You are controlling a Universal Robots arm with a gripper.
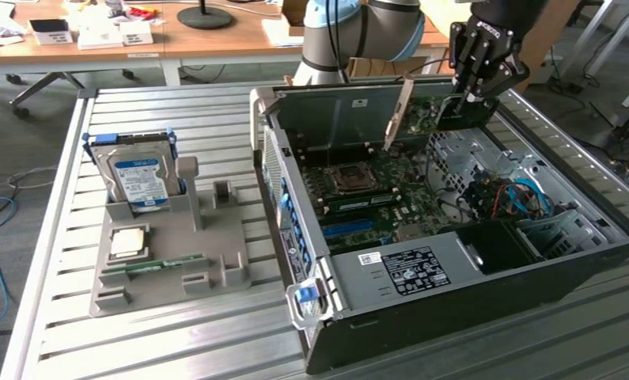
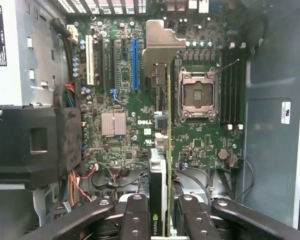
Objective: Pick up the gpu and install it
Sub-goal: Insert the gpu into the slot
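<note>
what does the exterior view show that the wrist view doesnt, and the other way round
Exterior view's extras: the hard drive standing in the gray tray beside the open case, and a ram stick lying on that tray. Wrist view's extras: the nvidia logo on the card's edge and the Dell lettering on the board. Shared: the gpu clamped in the fingers over the motherboard, and the empty cpu socket.
</note>
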